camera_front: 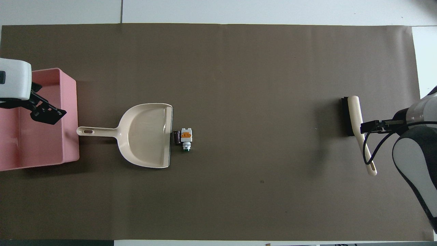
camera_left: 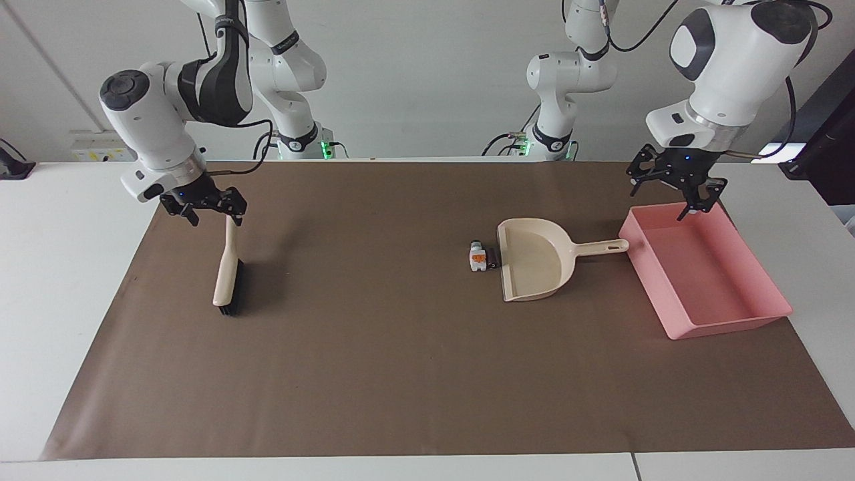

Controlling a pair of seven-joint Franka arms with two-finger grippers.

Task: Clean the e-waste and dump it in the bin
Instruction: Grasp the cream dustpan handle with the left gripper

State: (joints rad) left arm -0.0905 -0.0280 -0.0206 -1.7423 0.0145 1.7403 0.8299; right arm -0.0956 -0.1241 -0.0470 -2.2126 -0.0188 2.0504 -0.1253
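Note:
The e-waste (camera_left: 478,256) is a tiny white and orange part with a black portion. It lies on the brown mat against the open lip of the beige dustpan (camera_left: 534,257), and it also shows in the overhead view (camera_front: 184,137). The dustpan's handle points at the pink bin (camera_left: 701,270), which stands at the left arm's end. My left gripper (camera_left: 668,194) is open and empty over the inside of the bin. My right gripper (camera_left: 215,212) is open and well above the handle end of a beige brush (camera_left: 227,274). It does not touch the handle.
The brown mat (camera_left: 374,347) covers most of the white table. In the overhead view the dustpan (camera_front: 146,135) lies beside the bin (camera_front: 41,143), and the brush (camera_front: 355,116) lies near the right arm's end, under the right gripper (camera_front: 368,126). The left gripper (camera_front: 47,111) hangs over the bin.

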